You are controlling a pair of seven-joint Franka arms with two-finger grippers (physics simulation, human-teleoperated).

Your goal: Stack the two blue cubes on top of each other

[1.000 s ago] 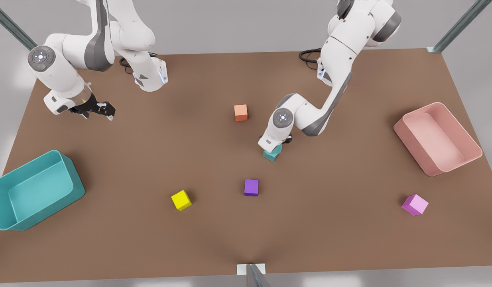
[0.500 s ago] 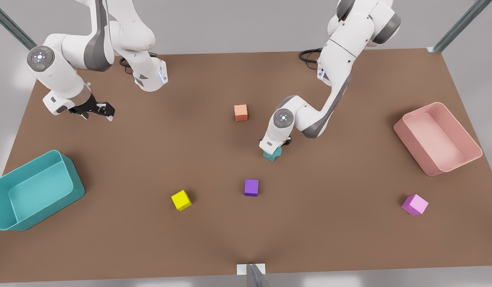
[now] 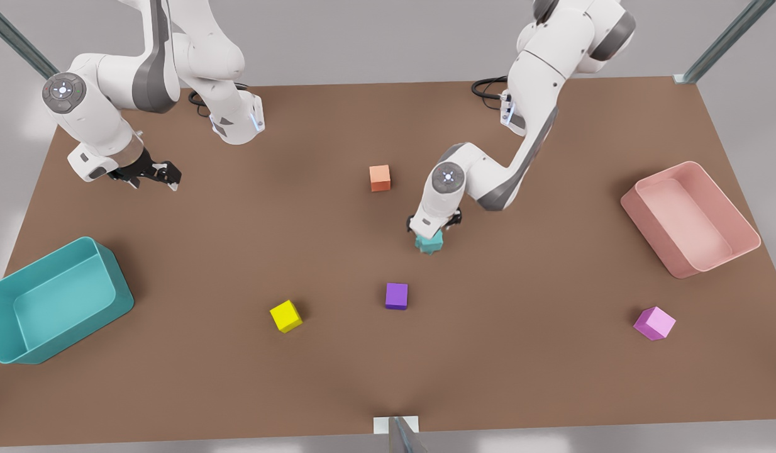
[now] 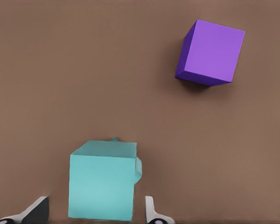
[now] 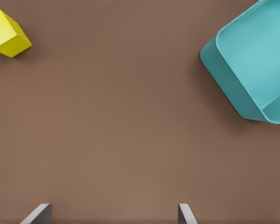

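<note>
1. Upper blue cube point(image 4: 101, 184): sits on the lower blue cube point(image 4: 138, 168) near mid-table, turned out of line with it, so only corners of the lower one peek out. Risk: an off-square seat could let it slide off.
2. Left gripper point(image 3: 434, 228): directly above the stack, fingers point(image 4: 150, 211) spread to either side of the upper cube with a gap on each side, gripping nothing. Risk: a finger brushing the cube on the way up would knock the stack over.
3. Purple cube point(image 3: 396, 295): near the stack, apart from it. Risk: a toppled cube could roll against it.
4. Right gripper point(image 3: 150, 172): waiting, open and empty, well apart at the front view's left, above bare table point(image 5: 121, 130) near the teal bin point(image 3: 29, 343). Risk: none judged.
</note>
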